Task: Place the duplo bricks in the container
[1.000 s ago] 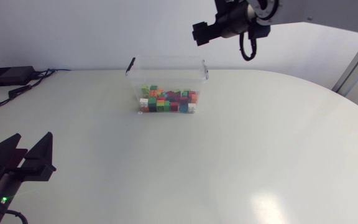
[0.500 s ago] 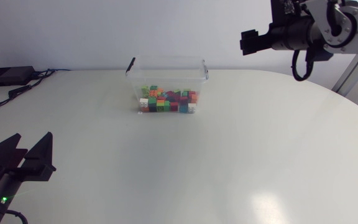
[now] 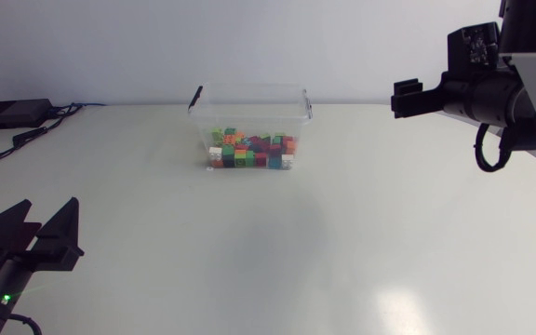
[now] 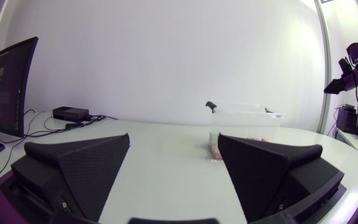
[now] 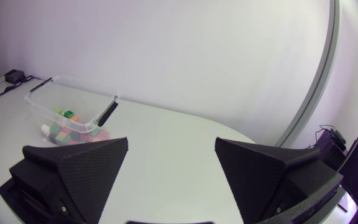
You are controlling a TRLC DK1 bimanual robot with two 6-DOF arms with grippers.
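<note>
Now right end effector [image 5: 171,143] swung rightward off container [image 3: 249,107], seemingly empty.

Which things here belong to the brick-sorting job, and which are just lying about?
Job: duplo bricks, inside the clear container; left pincer, open; right pincer, open.
Lying about: black box; cables.

A broad white table [image 3: 342,233] with a rounded edge stands before a plain pale wall [image 3: 110,42]. A small black box [image 3: 12,113] with cables [image 3: 35,135] sits at its far left corner. A soft bright patch [image 3: 408,302], probably overhead light, shows near its front.
</note>
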